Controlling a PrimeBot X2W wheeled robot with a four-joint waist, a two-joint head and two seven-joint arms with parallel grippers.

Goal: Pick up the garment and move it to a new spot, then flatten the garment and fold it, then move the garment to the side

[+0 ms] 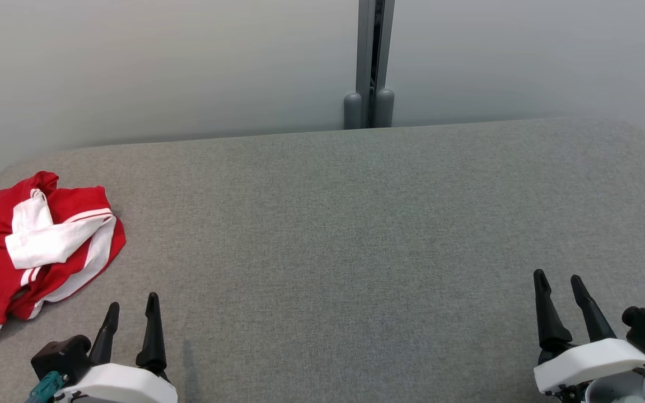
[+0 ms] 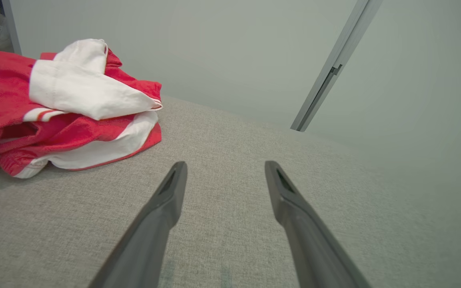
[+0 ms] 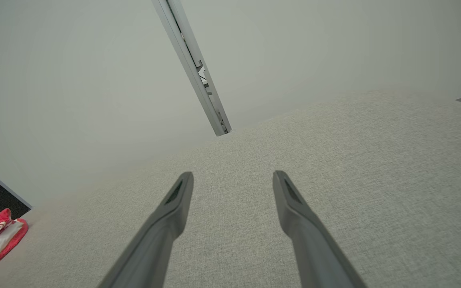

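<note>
One red-and-white garment (image 1: 37,246), bunched in a heap at the left edge of the grey fabric tabletop (image 1: 356,224), untouched. Two grippers low at the near corners, well apart: left gripper (image 1: 133,300) just beside the heap, right gripper (image 1: 557,276) far across, both spread wide and gripping nothing. Behind, pale wall panels (image 1: 160,67) split by one grey metal post (image 1: 374,56).

Grey fabric table against a pale partition wall.
The wide woven tabletop (image 1: 356,224) has rounded far corners. Behind it stand smooth pale grey wall panels (image 1: 160,67), joined near the middle by a vertical metal post (image 1: 366,50) with two rounded caps (image 1: 353,110) at its foot.
</note>
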